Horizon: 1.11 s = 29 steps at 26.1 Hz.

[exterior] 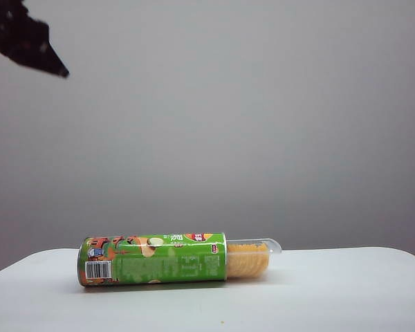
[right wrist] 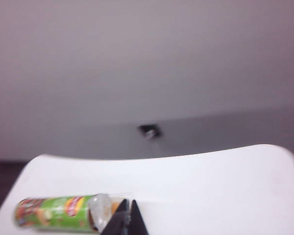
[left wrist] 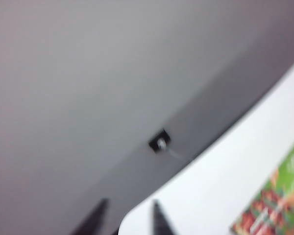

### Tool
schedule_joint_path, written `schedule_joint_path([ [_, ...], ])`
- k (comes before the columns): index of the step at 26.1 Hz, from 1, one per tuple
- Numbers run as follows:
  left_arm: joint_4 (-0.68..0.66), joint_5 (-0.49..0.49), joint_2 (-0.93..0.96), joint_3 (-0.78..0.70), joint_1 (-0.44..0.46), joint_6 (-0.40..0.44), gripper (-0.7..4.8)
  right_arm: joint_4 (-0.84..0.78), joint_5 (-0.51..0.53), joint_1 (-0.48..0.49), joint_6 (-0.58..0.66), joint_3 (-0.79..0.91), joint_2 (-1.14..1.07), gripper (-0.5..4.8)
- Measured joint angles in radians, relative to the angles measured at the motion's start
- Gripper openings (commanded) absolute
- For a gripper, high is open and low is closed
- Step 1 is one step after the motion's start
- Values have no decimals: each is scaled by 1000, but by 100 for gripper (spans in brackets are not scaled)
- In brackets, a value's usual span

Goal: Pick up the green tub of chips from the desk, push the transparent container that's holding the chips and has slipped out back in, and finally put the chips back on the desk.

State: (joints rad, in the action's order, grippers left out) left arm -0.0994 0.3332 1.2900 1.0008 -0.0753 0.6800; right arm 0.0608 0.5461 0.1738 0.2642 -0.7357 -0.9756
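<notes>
One green tub of chips (exterior: 152, 259) lies on its side on the desk (exterior: 332, 290); the transparent container (exterior: 252, 257) sticks out of its end, with the chips (exterior: 246, 261) inside. Left gripper (left wrist: 130, 218) is above the desk edge, tips a little apart, holding nothing. Right gripper (right wrist: 126, 218) has its tips together, empty.

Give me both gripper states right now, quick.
Left gripper: jaws apart, holding nothing, above the desk corner.
Right gripper: jaws closed, empty, off the green tub of chips.
</notes>
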Motion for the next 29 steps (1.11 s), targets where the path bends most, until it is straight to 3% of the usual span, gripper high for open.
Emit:
schedule_joint_path([
  [2, -62, 0, 38, 32, 0, 38, 136, 2, 71, 11, -2, -63, -101, -5],
  [6, -156, 1, 134, 108, 0, 83, 218, 7, 167, 11, -3, -178, -277, -5],
  [8, -191, 16, 185, 123, 0, 126, 226, 3, 209, 9, -16, -240, -368, -5],
  [11, -248, 131, 277, 152, -6, 177, 322, 16, 261, 7, -69, -329, -523, -5],
  [14, -335, 177, 334, 204, -18, 187, 426, 12, 273, 8, -82, -385, -611, -5],
  [16, -402, 201, 377, 238, -25, 214, 468, 15, 289, 8, -84, -417, -668, -5],
  [17, -463, 206, 430, 275, -32, 238, 479, 21, 317, 8, -84, -445, -724, -5],
  [20, -488, 182, 529, 330, -54, 246, 479, 24, 355, 7, -85, -472, -792, -5],
  [23, -488, 74, 604, 380, -97, 266, 479, 19, 368, 7, -89, -480, -836, -5],
  [29, -485, 2, 663, 397, -152, 391, 479, 24, 393, 7, -116, -480, -886, -5],
])
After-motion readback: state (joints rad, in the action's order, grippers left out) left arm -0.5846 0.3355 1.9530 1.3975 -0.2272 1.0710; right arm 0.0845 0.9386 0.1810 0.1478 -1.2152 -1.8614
